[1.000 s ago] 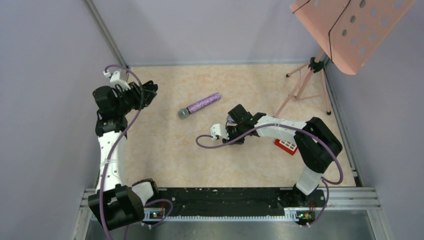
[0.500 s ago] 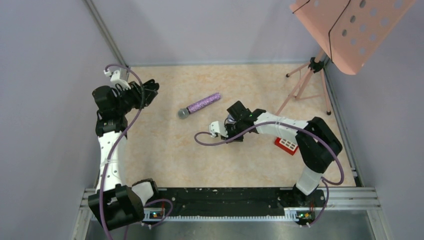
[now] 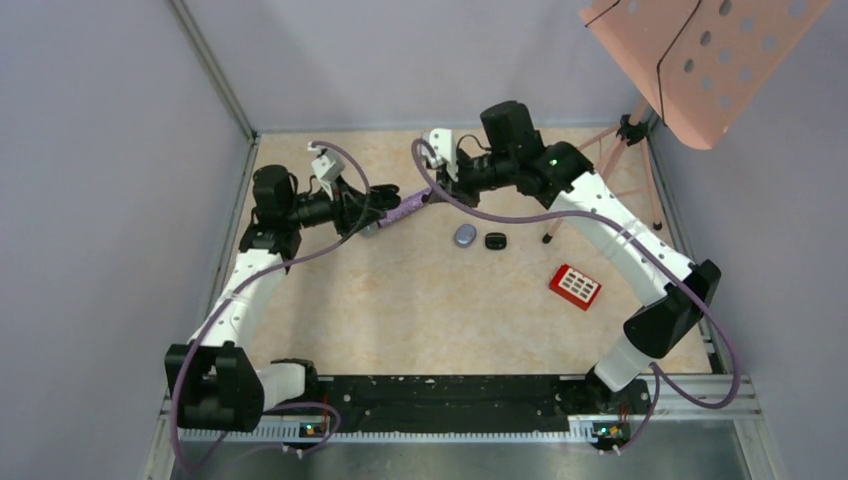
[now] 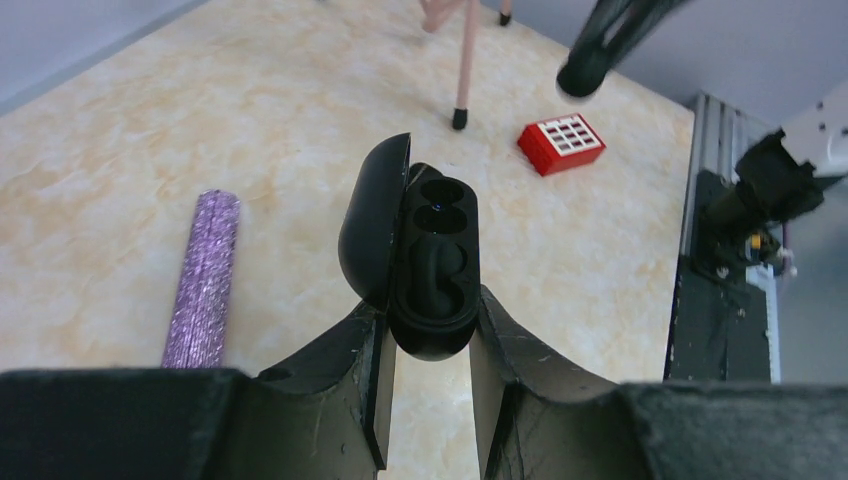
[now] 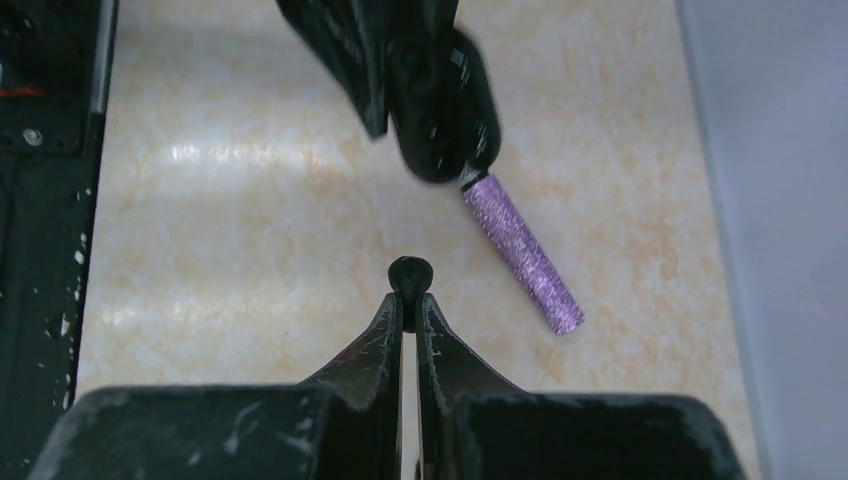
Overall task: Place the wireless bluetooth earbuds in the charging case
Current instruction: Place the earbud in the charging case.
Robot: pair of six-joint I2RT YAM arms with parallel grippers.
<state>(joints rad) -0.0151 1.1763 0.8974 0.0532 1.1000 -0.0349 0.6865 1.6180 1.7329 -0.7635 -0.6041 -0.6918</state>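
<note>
Top external view shows the marbled beige table [image 3: 400, 320] with a pink perforated music stand [image 3: 700, 60] on its tripod at the far right. The left arm [image 3: 235, 300] reaches from the near left towards the far middle. The right arm [image 3: 620, 235] arches from the near right to the same far-middle spot, so both wrists meet there above the table.

A purple glitter microphone [image 5: 522, 253] lies at the far middle, partly hidden under the left wrist. A red block with a white grid [image 3: 575, 287] sits towards the right. Left of it, side by side near the table's middle, rest a grey-lilac oval case [image 3: 465, 235] and a small black case [image 3: 496, 240], apart from both arms.

The left gripper [image 4: 430, 305] clamps the lower body of a black charging case [image 4: 435, 250] between its fingers. The case stands upright with its lid swung open to the left and its wells exposed; whether a well is filled I cannot tell.

The right gripper [image 5: 410, 300] has its fingers pressed together on a black earbud [image 5: 410, 272], pinched at the very tips. The earbud hangs above the table, near the open charging case but not touching it.
</note>
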